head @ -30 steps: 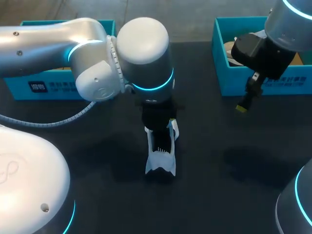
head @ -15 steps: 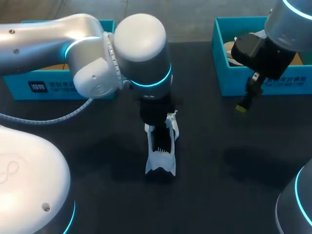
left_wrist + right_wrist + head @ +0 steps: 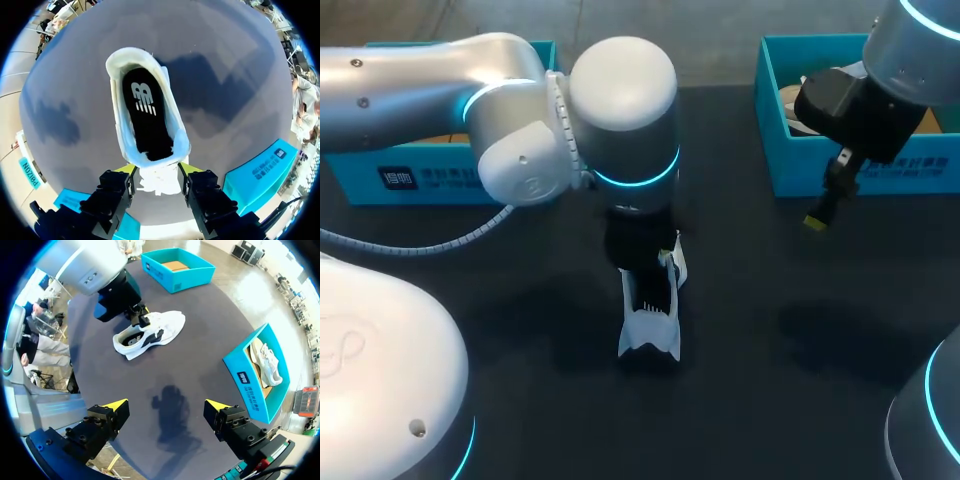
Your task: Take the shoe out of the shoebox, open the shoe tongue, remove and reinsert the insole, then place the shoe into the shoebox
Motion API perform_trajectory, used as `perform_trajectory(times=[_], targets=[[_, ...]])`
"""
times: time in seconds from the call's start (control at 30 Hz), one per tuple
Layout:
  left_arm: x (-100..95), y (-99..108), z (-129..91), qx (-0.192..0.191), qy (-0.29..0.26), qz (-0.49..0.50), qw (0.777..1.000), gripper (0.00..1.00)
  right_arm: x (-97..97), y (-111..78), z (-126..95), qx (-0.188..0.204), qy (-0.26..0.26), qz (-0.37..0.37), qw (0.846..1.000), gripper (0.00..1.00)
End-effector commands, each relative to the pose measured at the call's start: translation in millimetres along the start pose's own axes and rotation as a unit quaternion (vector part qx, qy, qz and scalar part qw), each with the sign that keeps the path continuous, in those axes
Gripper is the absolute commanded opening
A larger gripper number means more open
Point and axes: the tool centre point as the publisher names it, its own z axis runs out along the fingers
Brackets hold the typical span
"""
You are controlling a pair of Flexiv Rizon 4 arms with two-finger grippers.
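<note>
Between the left fingers (image 3: 126,170) lies the shoe tongue (image 3: 157,181), apparently pinched.

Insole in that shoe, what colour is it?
Insole is black with white print, clearest in left wrist view.

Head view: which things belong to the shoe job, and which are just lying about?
Job: shoe, its insole, its tongue gripped by the left gripper, the empty box.
Lying about: the other box with a second shoe inside; right gripper open, holding nothing.
</note>
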Motion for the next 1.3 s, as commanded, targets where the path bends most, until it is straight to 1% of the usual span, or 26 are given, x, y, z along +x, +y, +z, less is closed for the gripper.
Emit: perform_trajectory(times=[0.03,0.17,0.3,0.37,0.5,0.63,0.67,0.73,0.8,0.87,0.97,1.17,1.2,1.3], targets=[[0.6,-5.9,1.7,0.000,-0.002,0.003,1.000,0.50,-1.0,2.3,0.7,0.002,0.001,0.000,1.000,1.00],[1.6,0.0,-1.8,-0.005,-0.010,-0.010,1.000,0.49,-1.0,2.3,0.7,0.002,0.001,0.000,1.000,1.00],[-1.4,6.5,-8.6,-0.011,-0.015,-0.014,1.000,0.49,-1.0,2.3,0.7,0.002,0.001,0.000,1.000,1.00],[-3.2,7.4,-8.0,-0.009,-0.017,-0.014,1.000,0.49,-1.0,2.3,0.7,0.002,0.001,0.000,1.000,1.00],[-8.9,-2.8,-1.0,0.005,-0.021,-0.012,1.000,0.49,-1.0,2.3,0.7,0.002,0.001,0.000,1.000,1.00],[-16.7,-18.3,6.7,0.021,-0.023,-0.004,0.999,0.48,-1.0,2.3,0.7,0.002,0.001,0.000,1.000,1.00],[-18.3,-22.7,9.8,0.033,-0.027,-0.006,0.999,0.49,-1.0,2.3,0.7,0.002,0.001,0.000,1.000,1.00],[-20.0,-31.5,12.7,0.039,-0.024,-0.007,0.999,0.48,-1.0,2.3,0.7,0.002,0.001,0.000,1.000,1.00],[-20.1,-36.3,17.3,0.048,-0.025,-0.010,0.998,0.48,-1.0,2.3,0.7,0.002,0.001,0.000,1.000,1.00],[-19.5,-39.2,18.7,0.048,-0.022,-0.010,0.999,0.48,-1.0,2.3,0.7,0.002,0.001,0.000,1.000,1.00],[-15.6,-38.2,11.3,0.043,-0.022,-0.016,0.999,0.47,-1.0,2.3,0.7,0.002,0.001,0.000,1.000,1.00],[-7.8,-30.1,-4.9,0.025,-0.028,-0.031,0.999,0.46,-1.0,2.3,0.7,0.002,0.001,0.000,1.000,1.00],[-7.0,-29.1,-6.6,0.021,-0.030,-0.035,0.999,0.42,-1.0,2.3,0.7,0.002,0.001,0.000,1.000,1.00],[-5.2,-26.6,-8.3,0.016,-0.028,-0.040,0.999,0.40,-1.0,2.3,0.7,0.002,0.001,0.000,1.000,1.00]])
